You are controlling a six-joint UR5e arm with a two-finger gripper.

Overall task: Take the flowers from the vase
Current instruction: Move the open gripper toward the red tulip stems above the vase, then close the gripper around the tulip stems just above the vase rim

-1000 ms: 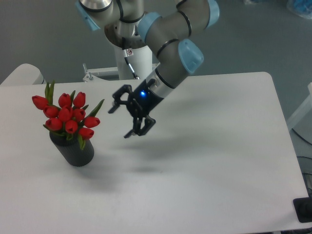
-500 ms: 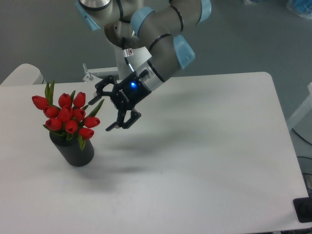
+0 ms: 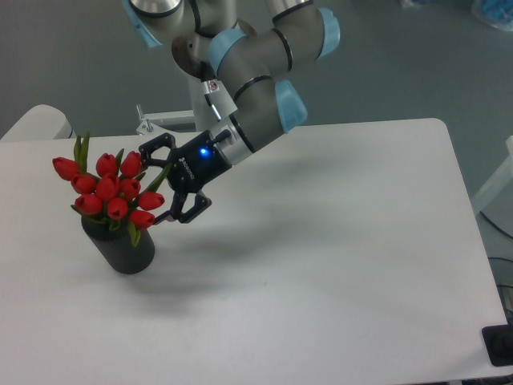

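Your gripper (image 3: pixel 157 183) hangs with its jaws spread wide and nothing between them, one finger up near a green leaf and the other down beside the lowest tulip on that side. It sits at about 3 o'clock of the flowers (image 3: pixel 110 189), just touching or just short of the outermost buds; the view does not settle which. A blue light glows on the wrist behind it, and the arm (image 3: pixel 256 96) runs back toward 1 o'clock to its base at the far edge of the table (image 3: pixel 345 265).

The flowers stand upright in the vase (image 3: pixel 122 245), which rests on the table's left side, at about 8 o'clock of the gripper.

Judge the bunch as light but delicate: soft buds that would crush or shear under a pinch, and leaves that will bend away. You would do better to take hold lower, on the gathered stems just above the vase rim, where the bunch looks firmest. From here those stems are mostly hidden by the heads, so the opening is narrow. The vase looks heavy enough to stay put, but a sideways nudge could tip it.
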